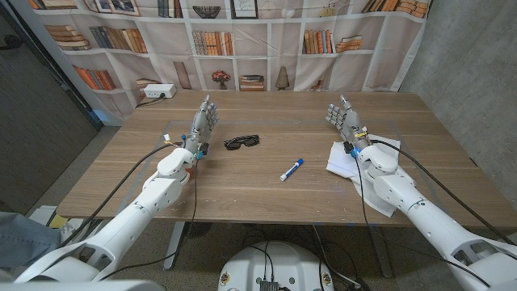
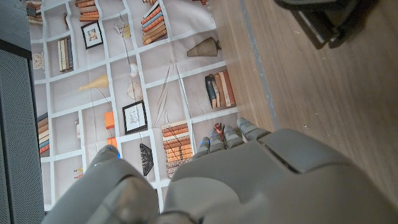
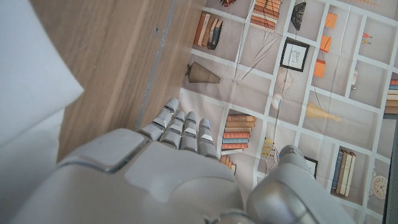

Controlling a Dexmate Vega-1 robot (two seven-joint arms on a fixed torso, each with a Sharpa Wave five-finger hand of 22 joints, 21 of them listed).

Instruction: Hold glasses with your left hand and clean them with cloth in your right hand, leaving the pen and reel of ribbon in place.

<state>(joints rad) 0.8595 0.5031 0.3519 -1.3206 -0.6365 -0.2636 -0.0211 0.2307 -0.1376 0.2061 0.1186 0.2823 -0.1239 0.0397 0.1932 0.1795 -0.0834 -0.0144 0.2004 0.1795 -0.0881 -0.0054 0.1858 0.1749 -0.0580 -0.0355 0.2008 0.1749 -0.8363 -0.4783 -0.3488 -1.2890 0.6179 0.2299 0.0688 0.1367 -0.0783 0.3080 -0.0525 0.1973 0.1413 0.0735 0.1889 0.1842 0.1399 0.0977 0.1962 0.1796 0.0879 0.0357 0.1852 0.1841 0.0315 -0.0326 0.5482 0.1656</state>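
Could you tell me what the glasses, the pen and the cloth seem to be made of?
Glasses: likely plastic, dark and slightly glossy, frame and lenses alike; too small to be sure.
Pen: probably plastic, with a smooth white barrel and a blue cap.
Cloth: looks like a thin white matte sheet lying flat with crisp corners beside the right hand; it could be fabric or paper.

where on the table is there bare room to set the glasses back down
Bare wood runs along the near edge between the left hand and the pen, and across the far strip behind the glasses. It is crowded on the right, where the white cloth lies by the right hand.
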